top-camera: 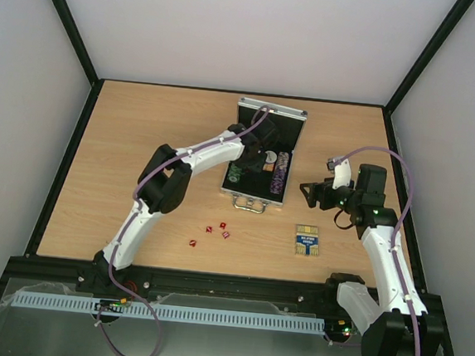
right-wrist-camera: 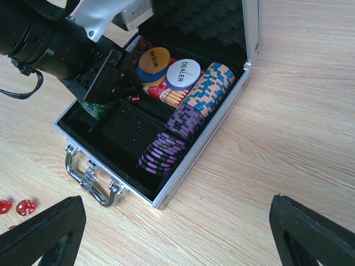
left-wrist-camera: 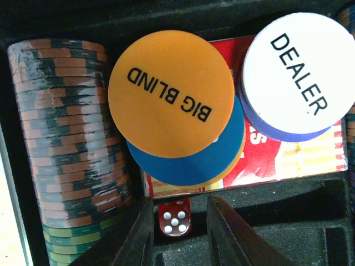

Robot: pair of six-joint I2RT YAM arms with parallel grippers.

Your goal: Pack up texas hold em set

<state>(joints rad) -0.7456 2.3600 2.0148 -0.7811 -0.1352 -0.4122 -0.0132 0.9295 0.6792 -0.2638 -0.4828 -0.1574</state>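
Your L gripper (left-wrist-camera: 179, 210), jaws parted, straddles a red die (left-wrist-camera: 175, 219) inside the case (top-camera: 273, 109). The card deck box (top-camera: 306, 240) lies at 6 o'clock from your wide-open R gripper (top-camera: 308, 194), the nearer arm, long axis 12-to-6.

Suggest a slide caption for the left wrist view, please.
Left pincer open around a red die in the case, by the BIG BLIND disc, the DEALER disc and a chip stack.

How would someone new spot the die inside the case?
Start at the open silver case mid-table. In its black lining, beside the red card deck, one red die sits between the left fingers. The other dice lie outside on the table.
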